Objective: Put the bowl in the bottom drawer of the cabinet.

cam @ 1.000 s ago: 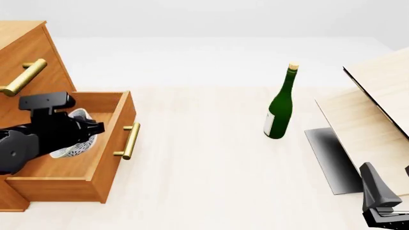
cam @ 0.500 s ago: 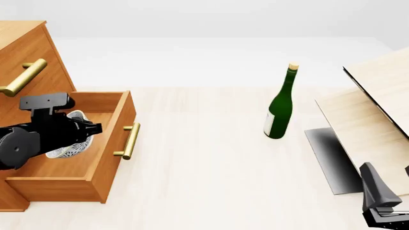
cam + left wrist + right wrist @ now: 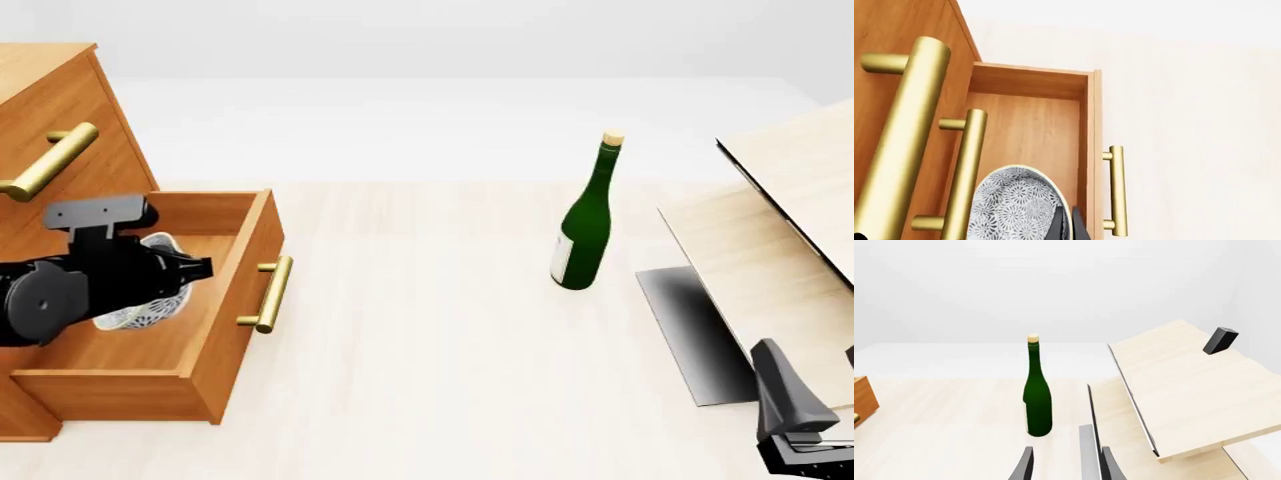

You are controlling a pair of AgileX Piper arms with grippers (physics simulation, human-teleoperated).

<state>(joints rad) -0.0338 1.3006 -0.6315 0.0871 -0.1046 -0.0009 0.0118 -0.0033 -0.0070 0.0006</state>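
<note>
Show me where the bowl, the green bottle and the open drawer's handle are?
bowl (image 3: 1014, 210), left wrist view, on its patterned inside.
green bottle (image 3: 583, 222), front view, on its body.
bottom drawer handle (image 3: 272, 293), front view, mid-bar.

Your left arm reaches in low from the left, wrist bent downward — its gripper (image 3: 167, 285) is mostly hidden behind the black wrist body. Your right gripper (image 3: 1066, 467) sits parked near the bottom right corner, fingers a little apart — holding nothing.
</note>
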